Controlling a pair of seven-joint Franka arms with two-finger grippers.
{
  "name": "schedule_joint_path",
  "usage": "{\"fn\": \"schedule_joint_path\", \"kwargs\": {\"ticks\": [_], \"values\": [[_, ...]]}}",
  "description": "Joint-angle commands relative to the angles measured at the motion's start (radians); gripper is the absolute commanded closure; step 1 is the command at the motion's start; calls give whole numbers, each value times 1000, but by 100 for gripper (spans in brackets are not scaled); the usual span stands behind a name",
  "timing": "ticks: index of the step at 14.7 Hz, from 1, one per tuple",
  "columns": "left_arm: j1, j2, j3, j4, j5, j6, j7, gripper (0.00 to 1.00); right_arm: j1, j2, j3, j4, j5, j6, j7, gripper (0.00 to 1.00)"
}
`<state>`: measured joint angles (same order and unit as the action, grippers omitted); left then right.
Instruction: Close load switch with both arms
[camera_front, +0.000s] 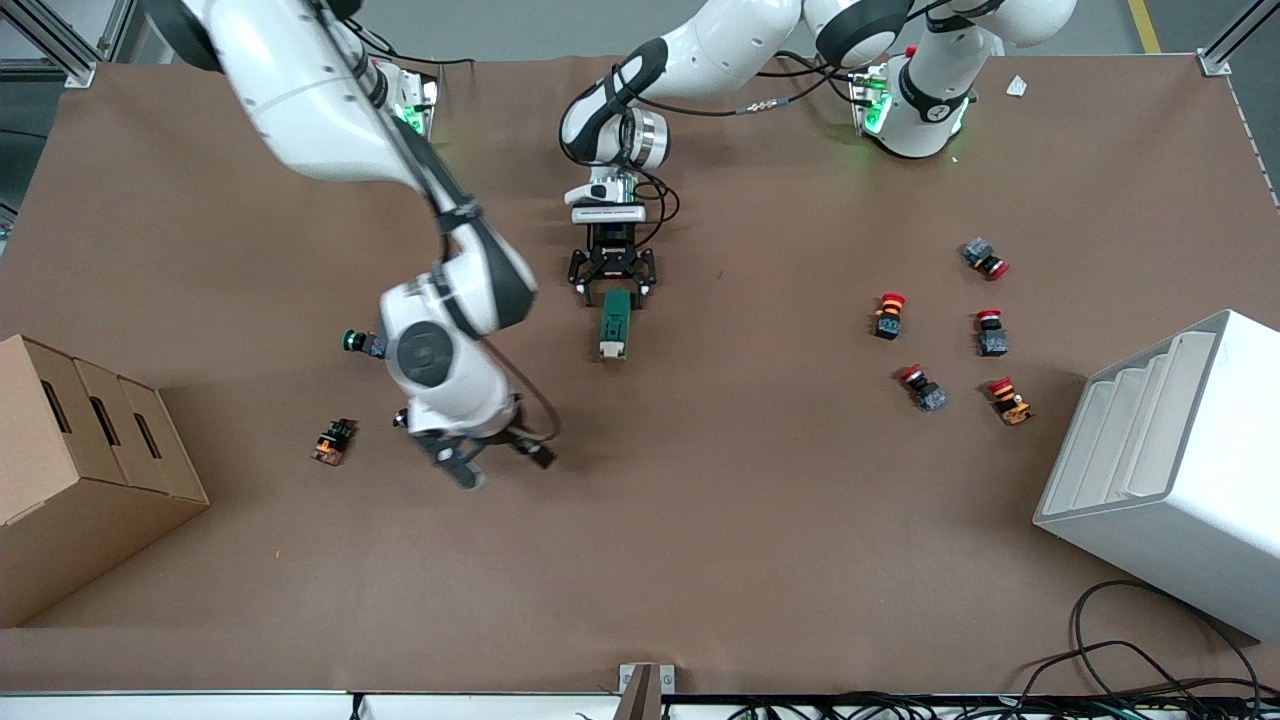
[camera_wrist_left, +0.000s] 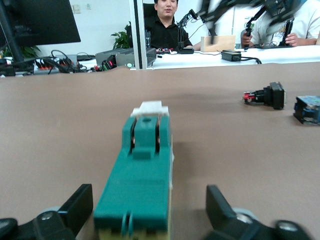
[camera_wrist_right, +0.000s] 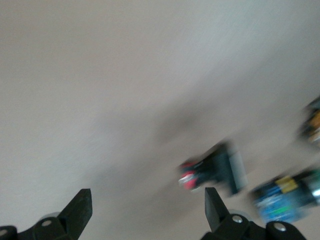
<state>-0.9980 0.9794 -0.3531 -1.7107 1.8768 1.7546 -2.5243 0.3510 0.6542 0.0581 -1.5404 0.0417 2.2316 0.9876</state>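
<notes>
The load switch (camera_front: 614, 322) is a dark-green block with a white toggle end and lies in the middle of the table, the white end toward the front camera. My left gripper (camera_front: 612, 285) is open, its fingers either side of the switch's green end with gaps on both sides. In the left wrist view the switch (camera_wrist_left: 142, 180) lies between the left gripper's fingertips (camera_wrist_left: 147, 207). My right gripper (camera_front: 500, 463) is open and empty over the table near some push buttons, toward the right arm's end from the switch. In the right wrist view the right gripper (camera_wrist_right: 147, 207) holds nothing.
A green push button (camera_front: 362, 342) and an orange one (camera_front: 333, 440) lie beside the right arm. Several red-capped push buttons (camera_front: 888, 315) lie toward the left arm's end. A cardboard box (camera_front: 80, 470) and a white rack (camera_front: 1170, 460) stand at the table's ends.
</notes>
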Motion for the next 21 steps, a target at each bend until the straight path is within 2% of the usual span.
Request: {"fn": "schedule_joint_path", "kwargs": {"ticks": [1, 4, 6, 8, 11, 15, 16, 18, 20, 21], "values": [[77, -34, -35, 25, -13, 65, 108, 0, -102, -126, 22, -69, -9, -139, -226, 0], [146, -93, -59, 22, -27, 119, 214, 0, -191, -246, 20, -81, -9, -314, -456, 0], [211, -122, -113, 40, -74, 161, 309, 0, -243, -321, 20, -81, -11, -415, -587, 0], [298, -142, -214, 75, -157, 161, 418, 0, -291, -376, 19, -81, -20, -470, -722, 0], [427, -148, -341, 134, -214, 161, 540, 0, -366, -451, 19, -81, -39, -520, -869, 0], [717, -143, -628, 221, -353, 163, 865, 0, -388, -528, 17, -99, -65, -561, -868, 0], [769, -142, -680, 236, -382, 161, 916, 0, -388, -544, 17, -113, -65, -564, -873, 0], [852, -143, -756, 252, -442, 161, 972, 0, -376, -583, 3, -148, -65, -564, -876, 0], [912, -142, -808, 253, -459, 161, 986, 0, -350, -622, -43, -182, -65, -573, -877, 0], [935, -140, -826, 266, -473, 163, 995, 0, -349, -640, -44, -200, -65, -578, -879, 0]]}}
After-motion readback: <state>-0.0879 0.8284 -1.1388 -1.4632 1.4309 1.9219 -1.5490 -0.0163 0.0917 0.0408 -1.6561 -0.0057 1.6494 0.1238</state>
